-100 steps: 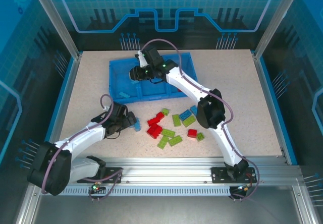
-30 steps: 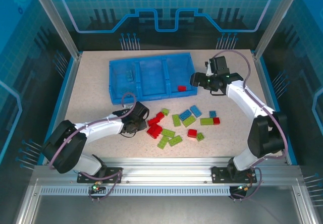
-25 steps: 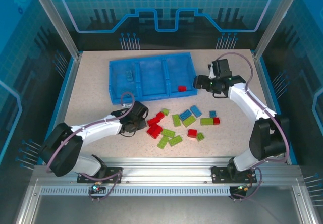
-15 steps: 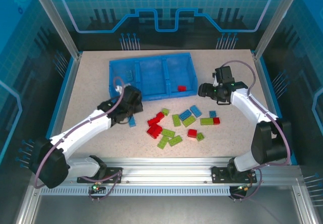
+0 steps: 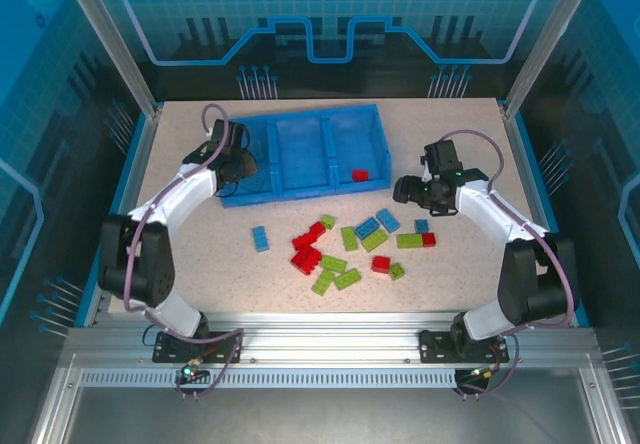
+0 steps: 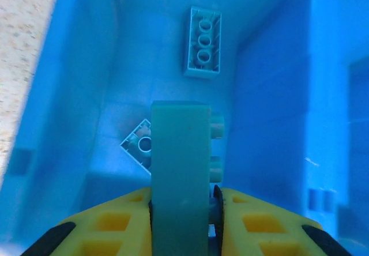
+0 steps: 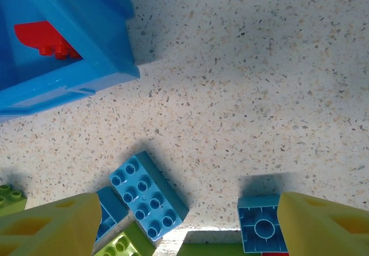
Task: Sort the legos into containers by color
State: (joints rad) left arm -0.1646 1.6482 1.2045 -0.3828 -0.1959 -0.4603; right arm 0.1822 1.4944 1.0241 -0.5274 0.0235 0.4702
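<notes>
Blue brick (image 6: pixel 180 152) clamped in left gripper (image 6: pixel 181 203) above tray (image 5: pixel 300 193), left bin, where we counted two blue ones (image 6: pixel 202 41) | one red (image 5: pixel 359 175) in right bin | right gripper (image 7: pixel 187 227) wide over pile (image 5: pixel 333 263) on table (image 5: pixel 190 234) | we judged most sorting undone

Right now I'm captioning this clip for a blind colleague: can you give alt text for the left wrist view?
The left gripper, yellow-fingered, is shut on a pale blue-green studded plastic brick, held on edge over one compartment of the bright-blue plastic tray. Two light-blue bricks lie upside down on its floor.
</notes>
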